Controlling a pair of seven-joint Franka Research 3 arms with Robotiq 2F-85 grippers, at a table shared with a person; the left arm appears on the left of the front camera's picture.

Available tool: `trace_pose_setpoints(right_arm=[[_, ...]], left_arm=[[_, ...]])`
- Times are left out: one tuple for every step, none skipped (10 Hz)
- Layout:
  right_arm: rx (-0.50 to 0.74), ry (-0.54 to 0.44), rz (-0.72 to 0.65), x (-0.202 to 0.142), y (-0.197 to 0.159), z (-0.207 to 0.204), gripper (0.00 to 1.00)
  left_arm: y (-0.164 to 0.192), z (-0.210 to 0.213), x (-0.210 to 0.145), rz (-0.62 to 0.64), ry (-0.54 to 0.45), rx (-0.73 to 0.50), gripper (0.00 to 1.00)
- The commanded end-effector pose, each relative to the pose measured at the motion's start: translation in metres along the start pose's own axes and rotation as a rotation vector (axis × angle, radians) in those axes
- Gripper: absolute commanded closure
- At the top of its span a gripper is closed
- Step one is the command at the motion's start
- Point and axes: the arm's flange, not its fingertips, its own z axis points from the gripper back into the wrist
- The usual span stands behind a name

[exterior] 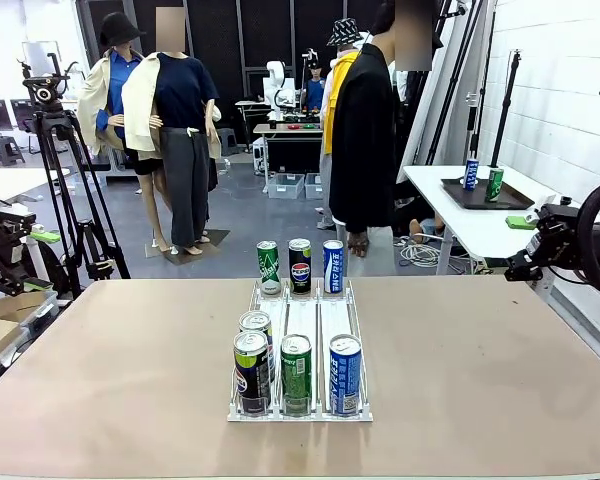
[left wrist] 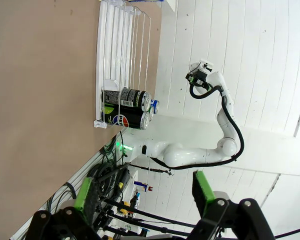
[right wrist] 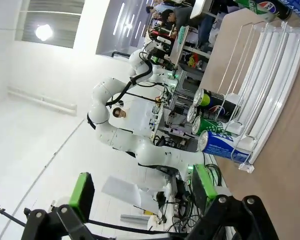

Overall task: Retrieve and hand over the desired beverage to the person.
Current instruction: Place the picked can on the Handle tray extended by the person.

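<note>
A white wire rack stands mid-table with several drink cans in it. Green, black Pepsi and blue cans stand at its far end; more cans crowd its near end. The person, in a long black jacket, stands beyond the far edge. My left gripper hovers off the table's left side, open and empty, as its own view confirms. My right gripper hangs off the right side, also open and empty. Both wrist views show the rack's cans sideways.
The brown table is bare around the rack. A camera tripod stands at the back left. A white side table at the right carries a dark tray with two cans.
</note>
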Motion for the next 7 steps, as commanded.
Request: trace_pose_setpoints(right_arm=[[-0.006, 0.01, 0.01, -0.0007, 0.0002, -0.0004, 0.0], [-0.006, 0.01, 0.01, -0.0007, 0.0002, -0.0004, 0.0], [-0.006, 0.01, 0.01, -0.0007, 0.0002, -0.0004, 0.0], [-0.006, 0.01, 0.01, -0.0007, 0.0002, -0.0004, 0.0], [-0.006, 0.01, 0.01, -0.0007, 0.0002, -0.0004, 0.0], [-0.006, 0.01, 0.01, -0.0007, 0.0002, -0.0004, 0.0], [-0.006, 0.01, 0.01, -0.0007, 0.0002, -0.0004, 0.0]], left_arm=[[-0.0014, -0.0008, -0.0019, -0.002, -0.007, 0.004, 0.0], [-0.0014, -0.0008, -0.0019, -0.002, -0.007, 0.004, 0.0], [-0.0014, -0.0008, -0.0019, -0.002, -0.007, 0.004, 0.0], [-0.0014, -0.0008, -0.0019, -0.002, -0.007, 0.004, 0.0], [-0.0014, -0.0008, -0.0019, -0.002, -0.007, 0.004, 0.0], [-0.0014, -0.0008, -0.0019, -0.002, -0.007, 0.004, 0.0], [-0.0014, -0.0008, -0.0019, -0.002, -0.007, 0.004, 0.0]])
